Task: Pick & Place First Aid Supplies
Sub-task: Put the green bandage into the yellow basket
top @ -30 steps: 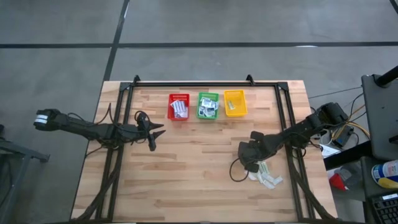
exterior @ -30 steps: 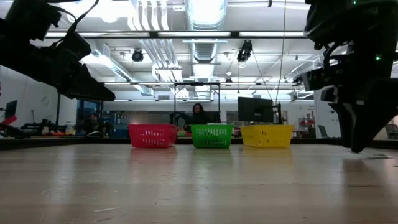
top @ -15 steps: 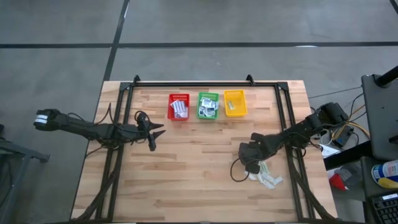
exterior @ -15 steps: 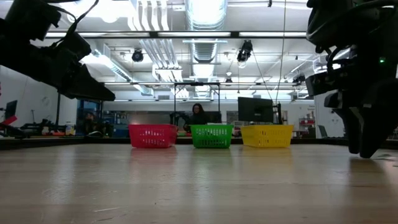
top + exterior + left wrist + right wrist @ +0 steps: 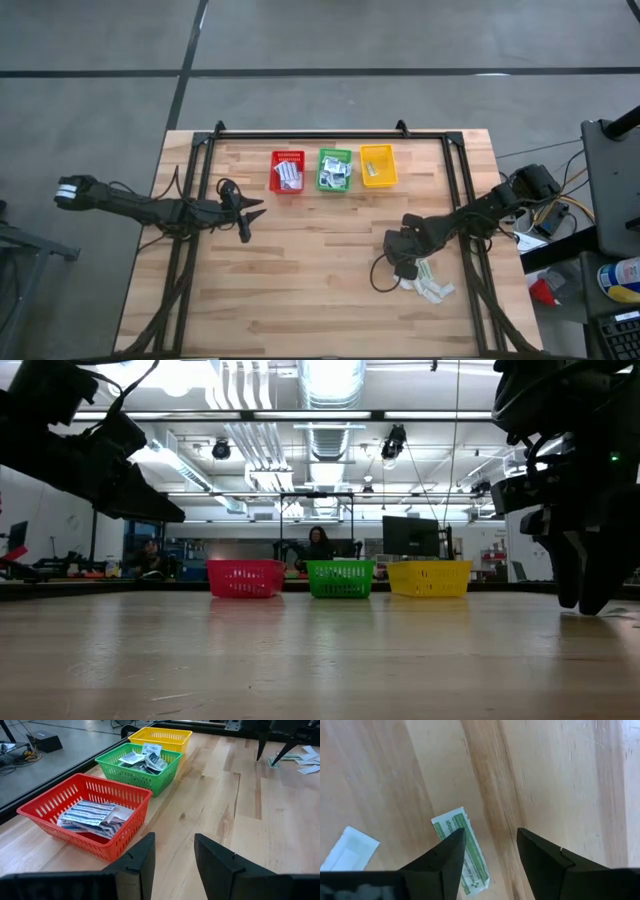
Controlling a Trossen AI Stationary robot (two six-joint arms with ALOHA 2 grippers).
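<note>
— Where do we find the right pincer [image 5: 407, 268]?

— Down over the small heap of loose packets [image 5: 430, 283] near the right edge of the surface [image 5: 320, 300], toward the front. From its wrist we see its two fingers [image 5: 447, 857] spread apart, with a green-striped strip [image 5: 462, 849] lying flat on the wood partly under one of them — nothing is gripped. A pale packet [image 5: 347, 848] lies just beside that strip.

— And the left pincer [image 5: 243, 210]?

— It hangs above the left half of the surface, in front of the red basket [image 5: 287, 171], jaws apart and empty (its wrist view shows bare wood between the fingers [image 5: 139, 862]).

— What do we see in the baskets?

— Three stand in a row near the back edge: red, then the green basket [image 5: 334, 168], then the yellow basket [image 5: 378, 165]. In the red one we make out oblong white packets with blue stripes [image 5: 90, 814]; in the green one, small square white-blue packets [image 5: 141, 760]; in the yellow one, at least one pale piece [image 5: 151, 747], too small for us to tell more.

— Anything beyond the surface?

— A person [image 5: 319, 544] shows far behind the green basket in the low view.
</note>
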